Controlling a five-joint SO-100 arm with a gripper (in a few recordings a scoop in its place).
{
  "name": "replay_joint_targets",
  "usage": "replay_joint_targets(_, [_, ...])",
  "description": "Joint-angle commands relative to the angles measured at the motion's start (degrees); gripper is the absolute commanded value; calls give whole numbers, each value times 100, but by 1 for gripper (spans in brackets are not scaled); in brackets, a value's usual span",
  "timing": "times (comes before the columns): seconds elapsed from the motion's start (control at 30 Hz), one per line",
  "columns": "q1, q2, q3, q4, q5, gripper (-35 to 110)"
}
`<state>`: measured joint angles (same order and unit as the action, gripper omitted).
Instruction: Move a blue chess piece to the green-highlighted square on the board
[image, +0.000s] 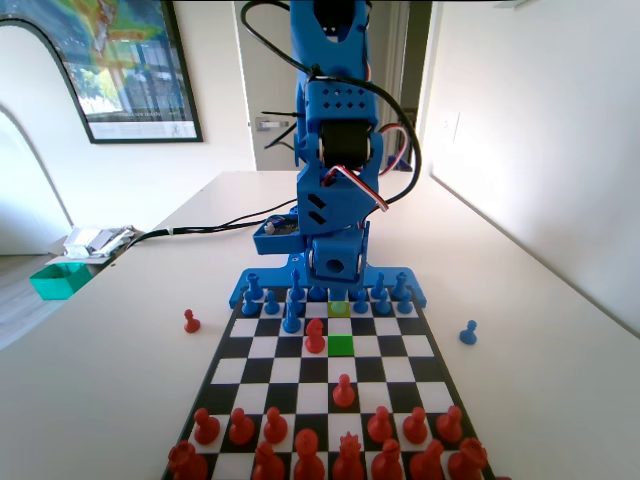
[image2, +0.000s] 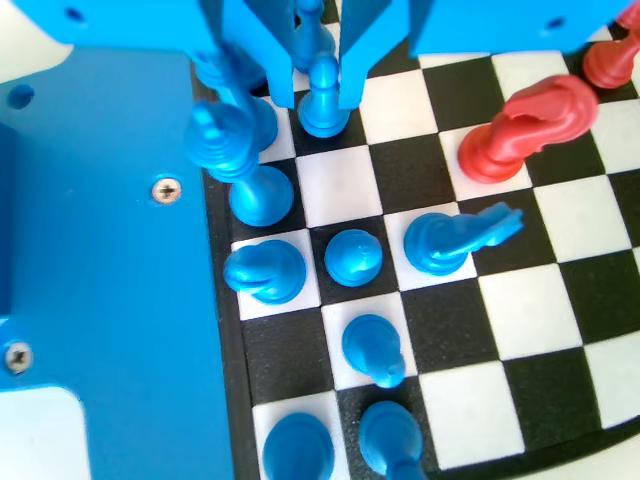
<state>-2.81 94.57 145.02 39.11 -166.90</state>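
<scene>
Fixed view, left to right: framed poster (image: 125, 65) on white wall, green tub (image: 60, 280) at table's (image: 540, 350) left edge, matte cream tabletop, checkered board (image: 400, 345) with glossy plastic pieces. Green square (image: 341, 345) sits mid-board, bare. Wrist view: gripper (image2: 320, 85) nearly shut, jaws straddling a blue pawn (image2: 323, 100), round head, flared base, near board's left edge; contact unclear.

Bright daylight, soft shadows; wrist view blurred near top.
</scene>
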Motion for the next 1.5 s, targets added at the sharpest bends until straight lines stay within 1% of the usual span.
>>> replay_joint_targets(0.0, [-70, 123, -97, -62, -211, 7])
replay_joint_targets(0.3, [-70, 88, -35, -149, -237, 6])
replay_joint_targets(0.5, [-62, 88, 53, -272, -281, 1])
replay_joint_targets(0.77, [-53, 79, 149, -343, -290, 1])
replay_joint_targets(0.87, [-26, 97, -132, 167, -272, 1])
replay_joint_targets(1.03, [9, 141, -1002, 1494, -158, 1])
replay_joint_targets(1.1, [26, 149, -1310, 1854, -97, 1])
replay_joint_targets(1.2, [62, 141, -1652, 2109, 0, 1])
replay_joint_targets(1.47, [79, -229, -2329, 2285, 387, 1])
